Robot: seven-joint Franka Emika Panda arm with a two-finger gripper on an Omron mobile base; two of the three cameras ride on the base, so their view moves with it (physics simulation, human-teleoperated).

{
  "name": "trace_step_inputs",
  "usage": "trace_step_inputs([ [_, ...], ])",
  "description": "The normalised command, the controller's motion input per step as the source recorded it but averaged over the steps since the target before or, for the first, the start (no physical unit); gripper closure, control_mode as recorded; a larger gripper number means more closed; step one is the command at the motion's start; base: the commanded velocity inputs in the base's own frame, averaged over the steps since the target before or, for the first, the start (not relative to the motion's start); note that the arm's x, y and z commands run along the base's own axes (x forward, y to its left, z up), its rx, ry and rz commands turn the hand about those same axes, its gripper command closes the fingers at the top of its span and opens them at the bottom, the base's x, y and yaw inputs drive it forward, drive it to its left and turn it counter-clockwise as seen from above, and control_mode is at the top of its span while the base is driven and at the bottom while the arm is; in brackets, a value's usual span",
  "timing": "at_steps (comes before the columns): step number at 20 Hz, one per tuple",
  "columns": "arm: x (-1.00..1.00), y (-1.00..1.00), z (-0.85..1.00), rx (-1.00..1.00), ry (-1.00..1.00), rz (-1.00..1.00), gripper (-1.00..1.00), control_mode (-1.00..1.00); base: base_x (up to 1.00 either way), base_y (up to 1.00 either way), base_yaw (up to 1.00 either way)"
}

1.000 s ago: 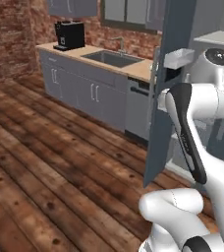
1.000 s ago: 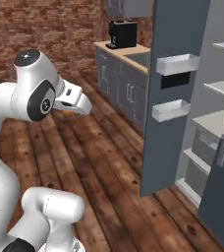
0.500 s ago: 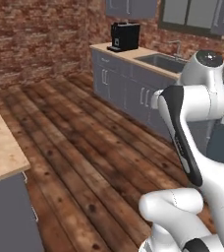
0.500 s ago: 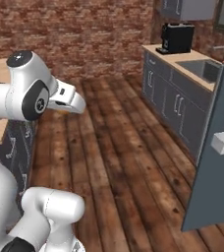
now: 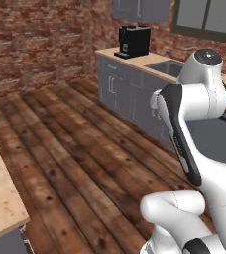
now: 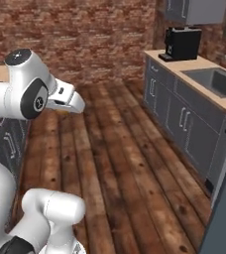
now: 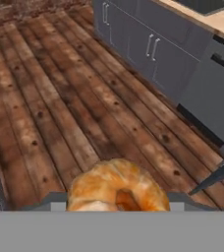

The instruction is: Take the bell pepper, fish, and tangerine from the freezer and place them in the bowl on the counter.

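Plainly, the end effector (image 7: pixel 118 206) grips the tangerine (image 7: pixel 118 189); no writing legible.

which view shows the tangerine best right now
The hand view: the tangerine sits large and close at the bottom, an orange ball held in the gripper above the wood floor. In the right base view just a sliver of orange peeks under the hand. The left base view gives nothing useful of it.
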Motion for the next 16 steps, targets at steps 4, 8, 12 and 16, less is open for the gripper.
trace_step_inputs([
  [4,0.00,0.00,0.00,0.00,0.00,0.00,1.00,1.00,1.00,-0.65,-0.09],
  [8,0.00,0.00,0.00,0.00,0.00,0.00,1.00,1.00,1.00,-0.60,-0.16],
  [12,0.00,0.00,0.00,0.00,0.00,0.00,1.00,1.00,1.00,-0.09,-0.25],
  [16,0.00,0.00,0.00,0.00,0.00,0.00,1.00,1.00,1.00,0.00,-0.38],
])
